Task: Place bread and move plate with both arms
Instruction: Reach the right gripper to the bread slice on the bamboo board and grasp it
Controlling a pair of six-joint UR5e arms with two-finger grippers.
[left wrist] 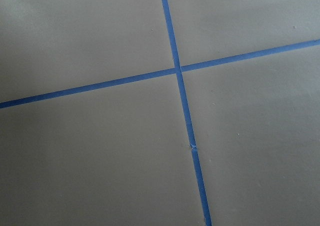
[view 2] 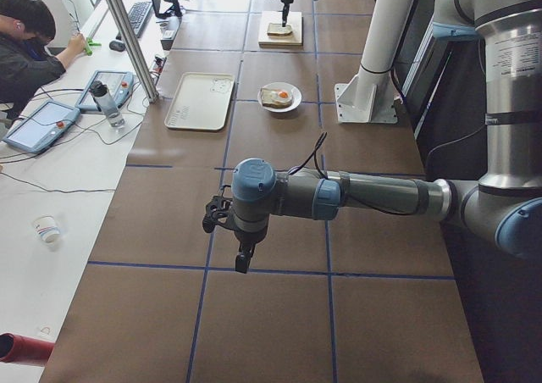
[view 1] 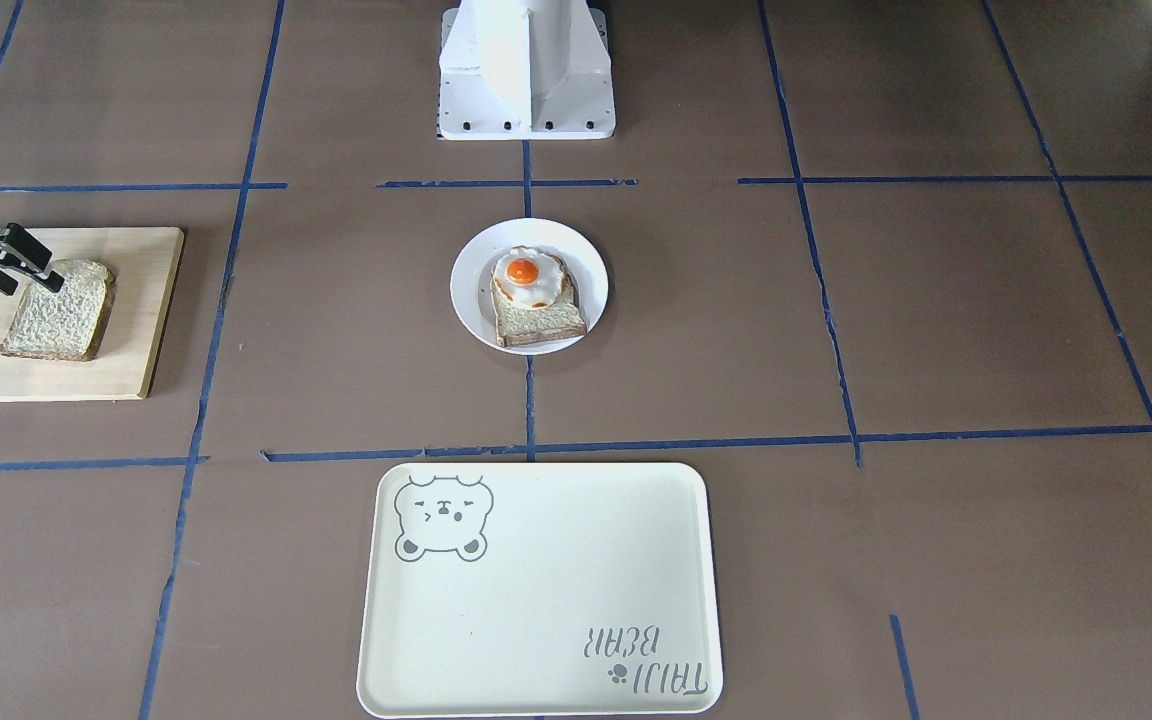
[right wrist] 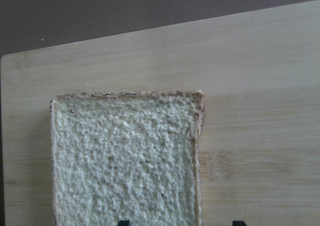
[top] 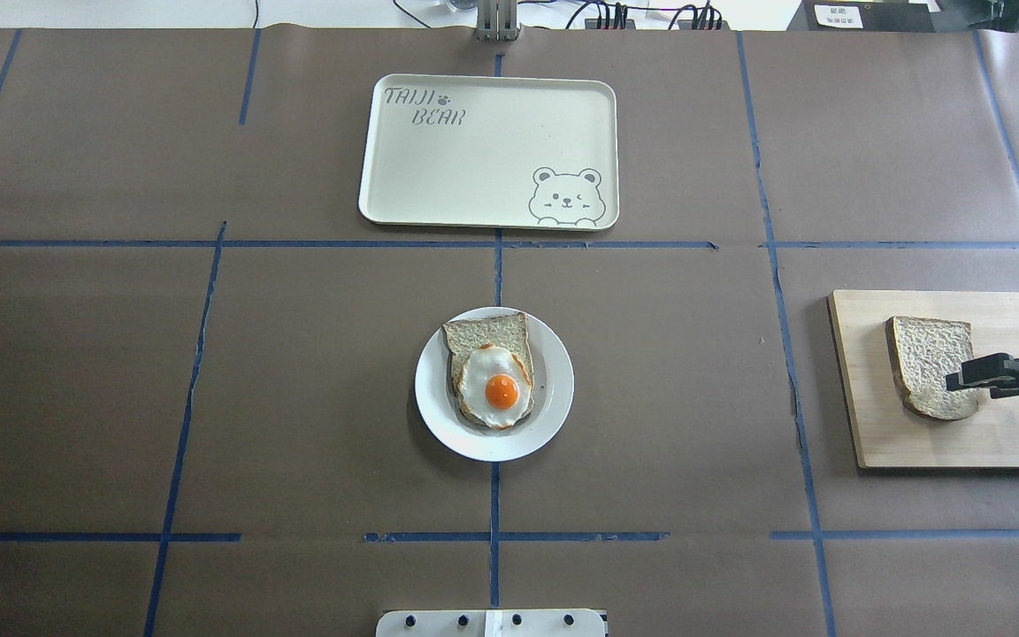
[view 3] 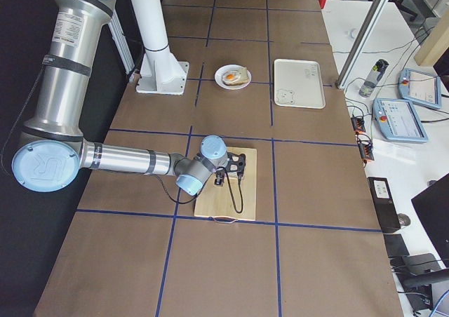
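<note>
The plain bread [top: 930, 364] lies flat on a wooden cutting board [top: 1005, 433] at the table's right end; it also shows in the front view [view 1: 56, 315] and fills the right wrist view [right wrist: 125, 156]. My right gripper [top: 962, 380] hovers open just above the slice's near edge, empty, and its two fingertips [right wrist: 124, 222] straddle the slice's side crust. The white plate [top: 555, 380] sits mid-table and holds a slice topped with a fried egg [top: 499, 389]. My left gripper [view 2: 242, 260] shows only in the left side view, far from the plate; it is empty, but I cannot tell whether it is open or closed.
A cream tray with a bear drawing [top: 474, 150] lies beyond the plate on the far side. The white pedestal base [view 1: 526, 70] stands on the robot's side of the plate. Blue tape lines cross the brown table. The left wrist view shows only bare table.
</note>
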